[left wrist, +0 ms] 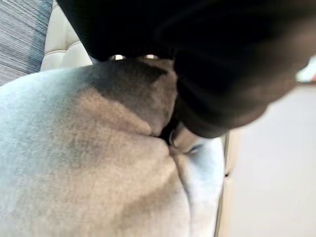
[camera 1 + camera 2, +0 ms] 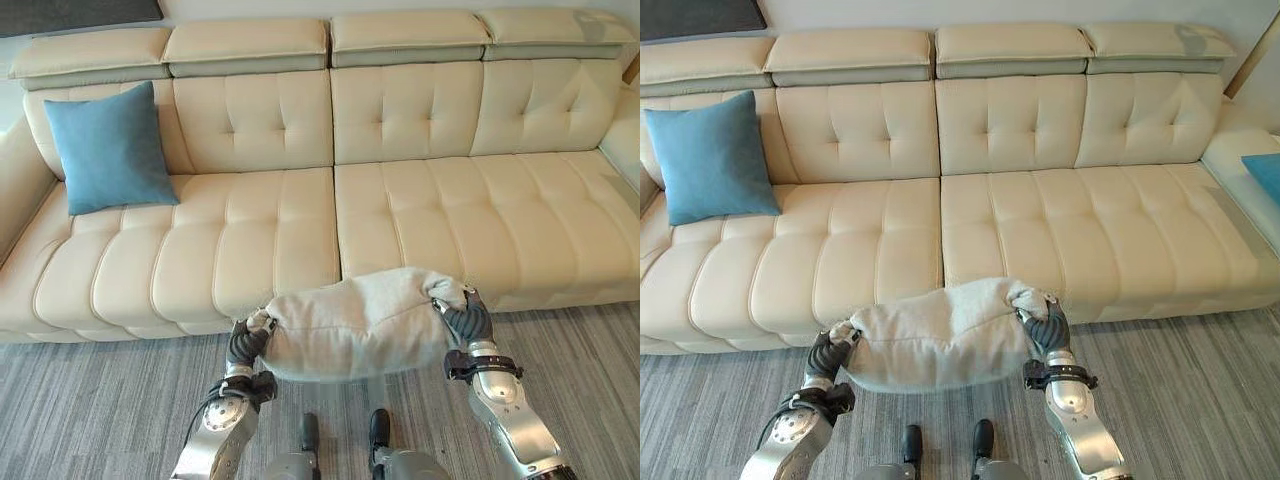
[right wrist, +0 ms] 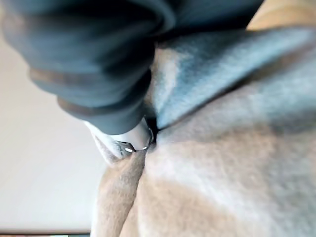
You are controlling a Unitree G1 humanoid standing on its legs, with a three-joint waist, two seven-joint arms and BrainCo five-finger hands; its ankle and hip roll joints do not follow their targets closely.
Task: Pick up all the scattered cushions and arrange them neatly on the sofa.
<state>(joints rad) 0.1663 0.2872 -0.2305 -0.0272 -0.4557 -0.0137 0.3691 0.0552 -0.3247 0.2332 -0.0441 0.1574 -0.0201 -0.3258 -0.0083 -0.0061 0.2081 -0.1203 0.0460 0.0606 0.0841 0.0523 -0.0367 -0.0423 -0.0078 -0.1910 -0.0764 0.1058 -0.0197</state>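
The grey cushion (image 2: 355, 325) hangs between the left hand (image 2: 246, 342) and right hand (image 2: 466, 322), just before the cream sofa (image 2: 440, 210). Both hands' fingers pinch its ends; it sags, soft and light, so gripping opposite edges suits it.

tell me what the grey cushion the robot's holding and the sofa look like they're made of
Grey cushion: soft woven or brushed fabric, matte; it bunches and creases where the left hand and right hand press its ends.
Sofa: cream leather or faux leather, hard to tell which; smooth with a slight sheen, buttoned tufts and stitched panels.
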